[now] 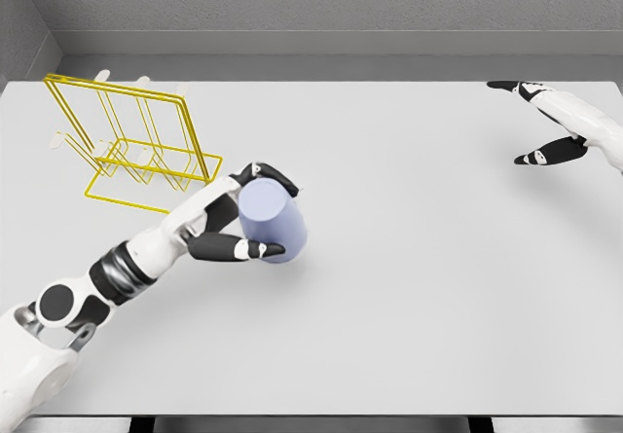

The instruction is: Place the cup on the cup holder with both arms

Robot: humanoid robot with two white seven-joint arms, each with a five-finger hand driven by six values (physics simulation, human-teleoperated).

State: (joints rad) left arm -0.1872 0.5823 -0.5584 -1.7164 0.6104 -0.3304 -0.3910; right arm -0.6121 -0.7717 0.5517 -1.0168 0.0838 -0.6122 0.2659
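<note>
Lavender cup [274, 221] is sitting left of the frame's centre, wrapped by the left robot hand [243, 221], whose dark fingers are curling around its side from above and below. Whether the cup is resting on the counter [409, 287] or lifted just off it is hard to tell. Yellow wire holder [127, 141] is standing in the upper left, near the cup but apart from it, with nothing hanging on it. So the grasp seems made; carrying and hanging the cup seem left to do. At the upper right edge, the right robot hand [545, 122] is hovering with fingers spread, gripping nothing. Pale grey counter is filling most of the frame, with a grey wall [321, 5] running behind it.
</note>
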